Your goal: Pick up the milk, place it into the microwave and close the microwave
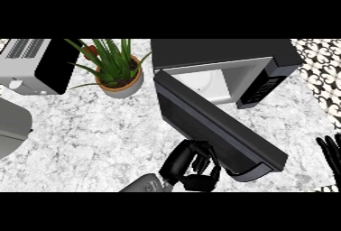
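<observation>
Left black hand (191,164), fingers curled and holding nothing, touches the swung-open dark microwave door (216,124); risk: fingers slide off mid-push, door stays ajar; right hand (331,151) rests, fingers straight.

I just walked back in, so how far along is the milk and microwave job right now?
No milk shows on the counter, so it may already be inside; the microwave interior is mostly hidden. In hand: the left hand sits against the open door near its handle. Left: shutting the door. The right hand rests at the right edge.
</observation>
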Controlling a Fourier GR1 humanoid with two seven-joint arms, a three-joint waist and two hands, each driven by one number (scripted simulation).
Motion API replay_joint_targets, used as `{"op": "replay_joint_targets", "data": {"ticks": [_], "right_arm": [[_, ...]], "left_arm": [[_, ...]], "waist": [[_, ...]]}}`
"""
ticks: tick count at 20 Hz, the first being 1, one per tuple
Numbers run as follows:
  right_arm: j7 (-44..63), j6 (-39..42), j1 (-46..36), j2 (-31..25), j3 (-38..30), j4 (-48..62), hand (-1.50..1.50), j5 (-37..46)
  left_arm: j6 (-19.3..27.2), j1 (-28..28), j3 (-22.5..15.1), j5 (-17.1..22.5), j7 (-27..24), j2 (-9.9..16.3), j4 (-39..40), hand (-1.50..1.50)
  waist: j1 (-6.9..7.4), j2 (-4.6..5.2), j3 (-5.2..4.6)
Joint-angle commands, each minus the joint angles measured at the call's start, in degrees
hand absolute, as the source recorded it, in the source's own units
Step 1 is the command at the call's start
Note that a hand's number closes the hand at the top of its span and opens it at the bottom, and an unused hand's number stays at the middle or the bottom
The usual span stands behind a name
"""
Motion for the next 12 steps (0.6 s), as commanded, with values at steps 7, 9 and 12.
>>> {"op": "replay_joint_targets", "data": {"ticks": [7,9,12], "right_arm": [[4.51,5.39,-0.03,-5.82,0.26,-7.85,-1.50,-5.79],[5.58,4.63,-0.88,-5.90,1.02,-9.21,-1.50,-5.61],[6.09,4.66,-0.76,-7.50,-0.46,-10.01,-1.50,-6.42]], "left_arm": [[8.92,-7.47,-1.50,11.78,-3.52,-0.34,-1.06,1.50],[12.09,-8.23,-0.77,13.69,-3.75,-0.34,-1.48,1.50],[16.16,-10.01,1.70,17.46,-4.05,-0.35,-0.82,1.50]], "waist": [[-3.25,0.65,-0.09],[-3.77,0.82,-0.14],[-4.18,0.88,-0.05]]}}
